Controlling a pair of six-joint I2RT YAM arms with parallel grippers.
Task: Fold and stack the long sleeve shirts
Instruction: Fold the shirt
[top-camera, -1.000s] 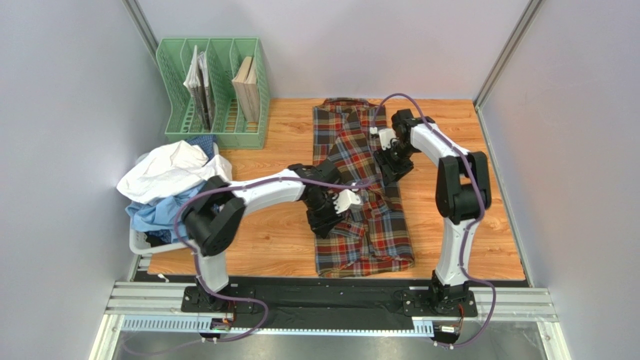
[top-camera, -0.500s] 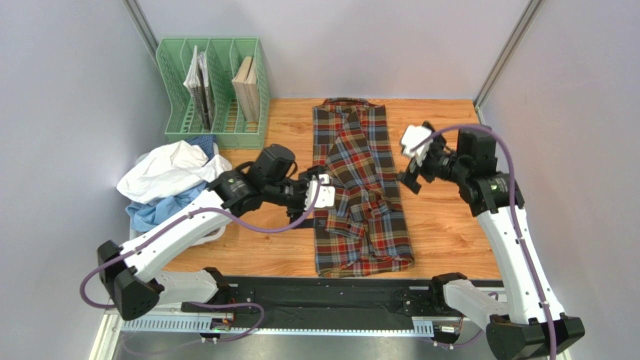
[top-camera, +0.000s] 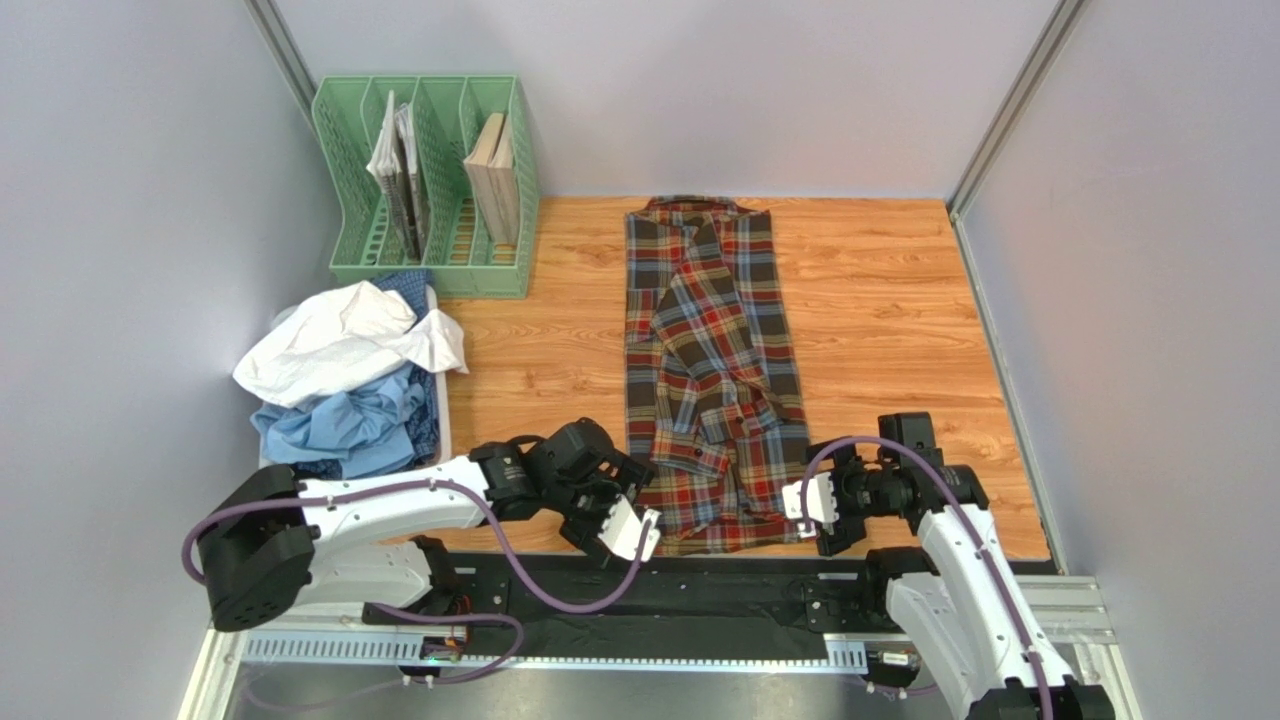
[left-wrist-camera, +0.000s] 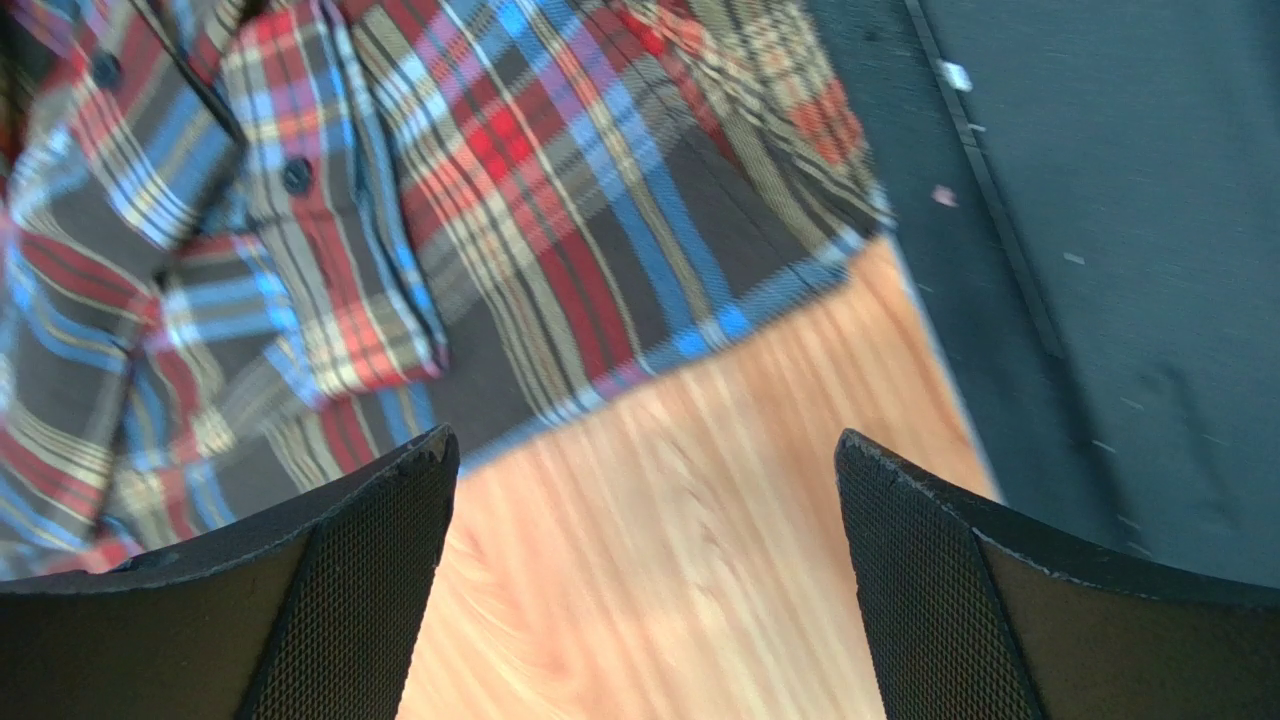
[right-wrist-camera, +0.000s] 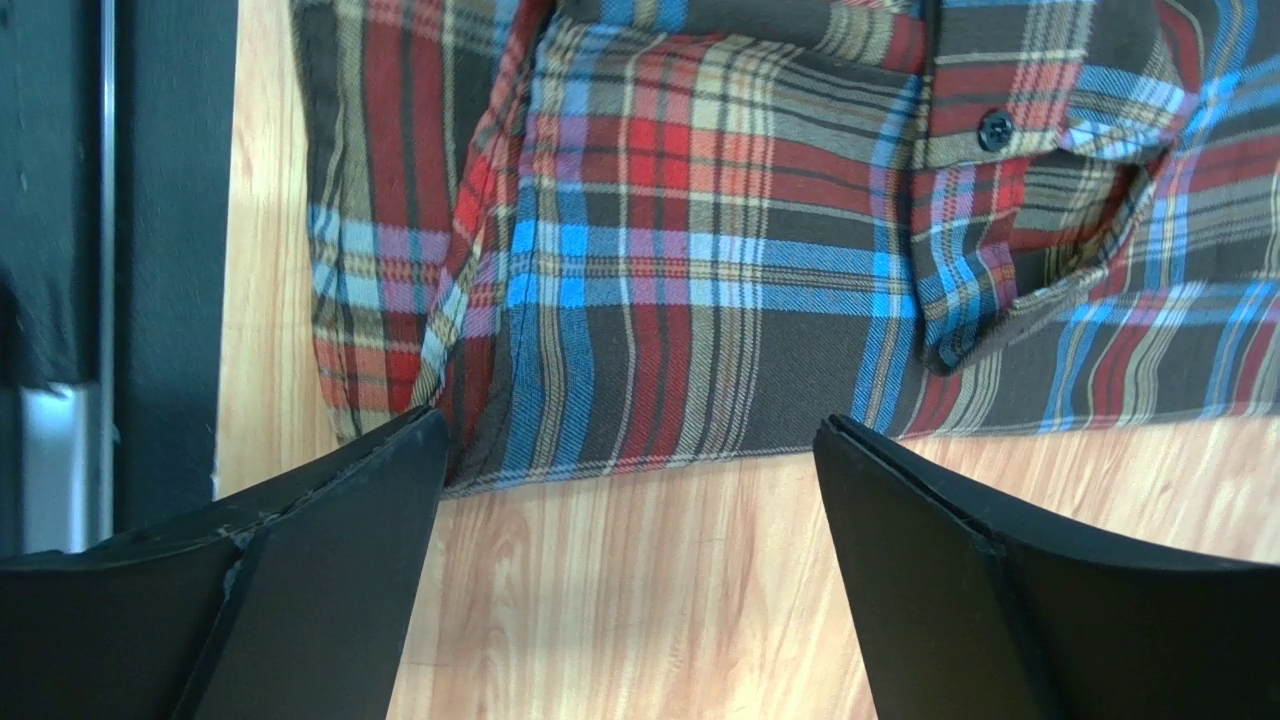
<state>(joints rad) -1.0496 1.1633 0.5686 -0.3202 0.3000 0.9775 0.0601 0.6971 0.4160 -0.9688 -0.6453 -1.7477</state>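
Lying on wooden table (top-camera: 887, 300) (grey walls (top-camera: 135, 225) around): tartan shirt (top-camera: 714, 375).

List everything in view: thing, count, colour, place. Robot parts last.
tartan shirt: one; red, brown, blue, yellow; flat lengthwise, mid-table
white shirt: one; white; crumpled atop the left-edge pile
light blue shirt: one; light blue; under the white one
file rack: one; green; far left corner
books: several; in the rack
table: one; wood-brown
left gripper: one; black; open, by the tartan shirt's near left corner
right gripper: one; black; open, by its near right corner
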